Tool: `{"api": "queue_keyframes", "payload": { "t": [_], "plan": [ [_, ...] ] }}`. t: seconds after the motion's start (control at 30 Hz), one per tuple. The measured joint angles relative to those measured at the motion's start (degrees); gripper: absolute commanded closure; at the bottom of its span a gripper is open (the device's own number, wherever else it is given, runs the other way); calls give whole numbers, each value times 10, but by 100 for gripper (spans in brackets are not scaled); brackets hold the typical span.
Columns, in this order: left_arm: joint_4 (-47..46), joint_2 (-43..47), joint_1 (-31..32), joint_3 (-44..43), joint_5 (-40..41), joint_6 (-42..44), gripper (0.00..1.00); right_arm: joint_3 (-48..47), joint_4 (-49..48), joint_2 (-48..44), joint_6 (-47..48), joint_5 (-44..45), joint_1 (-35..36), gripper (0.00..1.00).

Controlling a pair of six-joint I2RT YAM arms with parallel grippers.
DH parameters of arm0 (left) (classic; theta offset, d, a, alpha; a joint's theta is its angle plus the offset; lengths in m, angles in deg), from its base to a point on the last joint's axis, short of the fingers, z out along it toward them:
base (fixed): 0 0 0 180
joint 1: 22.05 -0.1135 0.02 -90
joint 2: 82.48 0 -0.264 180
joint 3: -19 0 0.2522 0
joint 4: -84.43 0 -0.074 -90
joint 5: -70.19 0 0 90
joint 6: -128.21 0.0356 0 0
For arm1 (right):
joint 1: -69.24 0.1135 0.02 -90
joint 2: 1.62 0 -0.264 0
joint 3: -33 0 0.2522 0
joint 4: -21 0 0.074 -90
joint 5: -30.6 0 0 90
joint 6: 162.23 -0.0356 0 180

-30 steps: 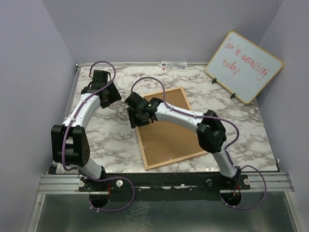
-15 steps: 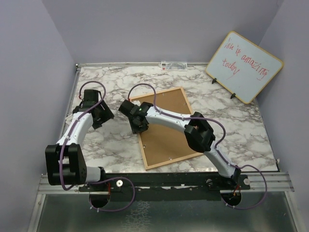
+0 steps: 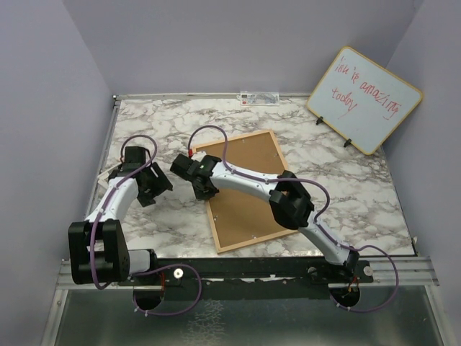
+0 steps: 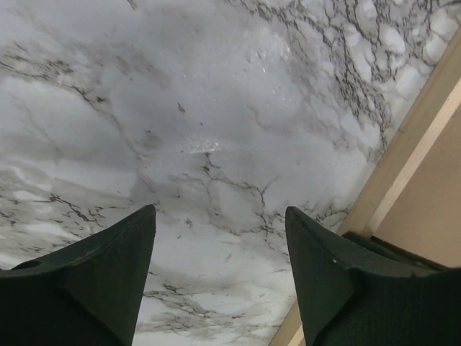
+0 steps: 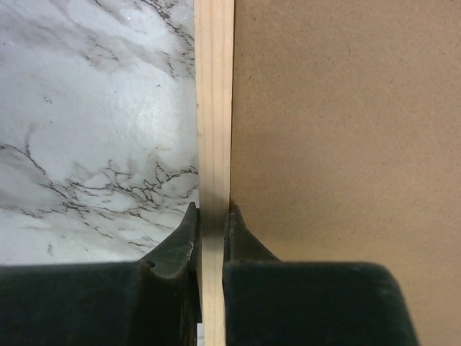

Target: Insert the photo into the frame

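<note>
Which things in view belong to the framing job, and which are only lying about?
For the job: frame, back side up; right gripper, shut on its wooden edge; left gripper, open above the table. No photo is in view.
Lying about: whiteboard with red writing; small label at the table's far edge.

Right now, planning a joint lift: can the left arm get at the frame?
Probably yes: the left claw hangs open over the tabletop beside the frame; only the right claw, shut on its rail, crowds that edge.
</note>
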Motion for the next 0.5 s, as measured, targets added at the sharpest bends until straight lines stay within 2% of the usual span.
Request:
{"api": "queue_keyframes", "payload": {
  "t": [0.13,0.23,0.5],
  "plan": [
    [-3,19,0,26,-44,-1,12,-8,7,0,-3,7,1,99],
    [-10,39,0,39,-92,-4,7,-28,23,0,-4,7,-5,99],
    [-70,110,1,66,-273,-12,7,-40,14,-48,-6,-42,-45,100]
  ]
}}
